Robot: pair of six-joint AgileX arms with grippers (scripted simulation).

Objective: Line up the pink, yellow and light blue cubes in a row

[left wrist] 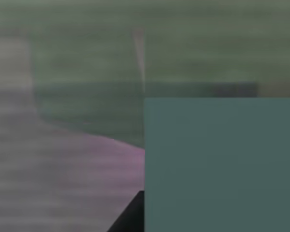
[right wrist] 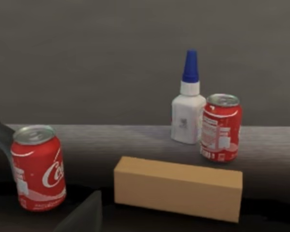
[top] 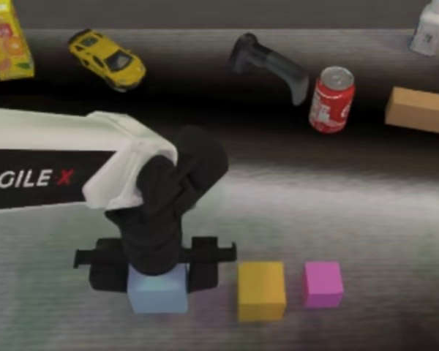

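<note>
left gripper (top: 158, 272) over light blue cube (top: 159, 294) — yellow cube (top: 261, 290) near

The left arm (top: 66, 164) reaches in from the table's left side, its black wrist bent straight down. The left gripper (top: 158, 272) hangs low near the front edge, fingers closed on the light blue cube. The right arm is out of sight in the top view.

Worktop (top: 366, 197) centre and right free. Clutter along top edge: toy car (top: 107, 58), scanner (top: 271, 64), can (top: 331, 99), tan box (top: 420, 110). Narrow gaps between bottom-row cubes; left claw (top: 155, 270) fills lower left.
</note>
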